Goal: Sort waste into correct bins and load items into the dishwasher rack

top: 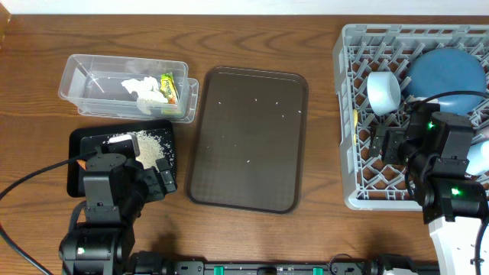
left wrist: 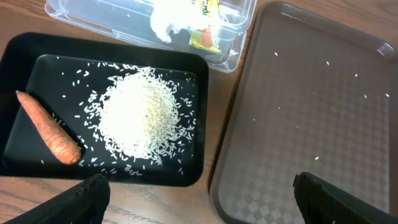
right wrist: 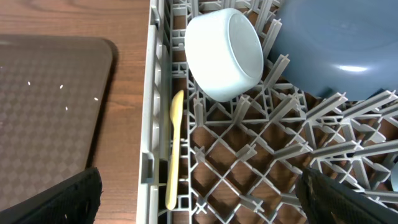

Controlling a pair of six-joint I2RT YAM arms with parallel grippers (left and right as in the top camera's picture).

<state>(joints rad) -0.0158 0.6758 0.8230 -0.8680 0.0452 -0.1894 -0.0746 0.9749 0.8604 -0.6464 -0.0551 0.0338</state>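
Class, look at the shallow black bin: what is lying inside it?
Inside the black bin lie a loose heap of white rice near the middle and a carrot piece at one end. Anything under the heap is hidden.

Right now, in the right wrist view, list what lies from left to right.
brown tray → dishwasher rack's side wall → pale yellow spoon → white bowl → dark blue bowl
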